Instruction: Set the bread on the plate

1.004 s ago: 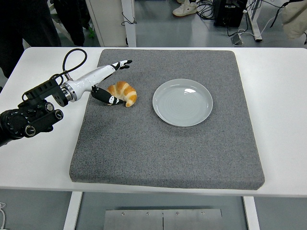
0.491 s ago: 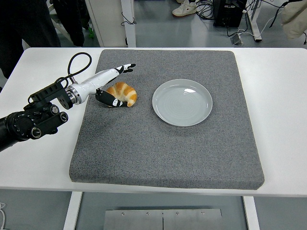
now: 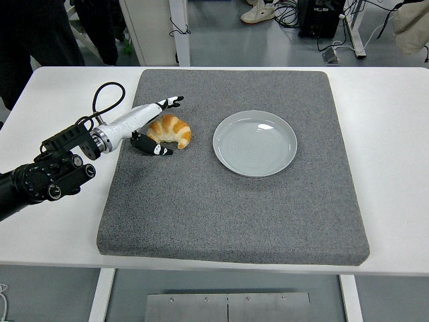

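While the golden-brown croissant-shaped bread sits on the grey felt mat, left of the round pale-grey plate, my left hand brackets it w/ fingers spread, nothing gripped. Grasp step, I reckon; next: close, lift. No readable text.

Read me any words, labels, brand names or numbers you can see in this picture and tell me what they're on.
There is no readable text.
The bread, the plate, the grey mat and the white table carry no print.
The left hand and its arm show no legible markings.
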`<action>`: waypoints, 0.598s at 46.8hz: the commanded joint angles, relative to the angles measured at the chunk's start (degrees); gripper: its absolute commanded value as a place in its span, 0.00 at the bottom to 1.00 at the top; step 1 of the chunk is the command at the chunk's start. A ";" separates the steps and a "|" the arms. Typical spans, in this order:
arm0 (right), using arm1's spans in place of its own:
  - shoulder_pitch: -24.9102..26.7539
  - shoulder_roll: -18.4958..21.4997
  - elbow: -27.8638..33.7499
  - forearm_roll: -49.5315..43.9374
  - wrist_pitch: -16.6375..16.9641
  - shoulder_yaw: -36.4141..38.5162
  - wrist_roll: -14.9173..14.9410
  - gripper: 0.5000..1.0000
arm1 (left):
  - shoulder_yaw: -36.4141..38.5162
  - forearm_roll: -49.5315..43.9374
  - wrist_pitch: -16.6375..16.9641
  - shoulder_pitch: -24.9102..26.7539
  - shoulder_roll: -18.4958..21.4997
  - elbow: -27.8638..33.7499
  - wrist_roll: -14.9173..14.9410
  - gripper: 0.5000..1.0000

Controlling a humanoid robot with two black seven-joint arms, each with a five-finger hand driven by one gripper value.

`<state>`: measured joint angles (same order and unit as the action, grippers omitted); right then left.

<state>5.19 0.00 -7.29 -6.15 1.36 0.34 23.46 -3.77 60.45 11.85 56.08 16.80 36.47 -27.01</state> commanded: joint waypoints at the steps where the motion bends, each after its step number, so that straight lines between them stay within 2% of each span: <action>1: 0.00 0.00 0.00 0.09 -0.04 -0.08 0.00 1.00 | 0.08 -1.56 0.02 -0.01 -1.33 -2.27 -0.50 0.88; 5: -0.09 0.00 0.00 0.00 -0.04 0.01 0.00 1.00 | 0.08 -2.44 0.02 0.08 -2.65 -4.21 -0.68 0.86; 12: -0.09 0.00 0.00 0.00 -0.04 0.01 0.00 1.00 | 0.17 -2.35 0.02 0.08 -3.44 -5.18 -0.59 0.69; 21: -0.26 0.00 0.00 0.00 -0.04 0.01 0.00 1.00 | 0.17 -2.44 -0.07 -0.01 -3.44 -5.18 -0.50 0.42; 28: -0.35 0.00 0.00 0.00 0.05 0.01 0.00 1.00 | 0.25 -2.26 -0.07 0.08 -3.44 -5.18 -0.50 0.13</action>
<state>4.83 0.00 -7.29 -6.15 1.32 0.34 23.47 -3.53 58.08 11.79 56.16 13.37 31.27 -27.48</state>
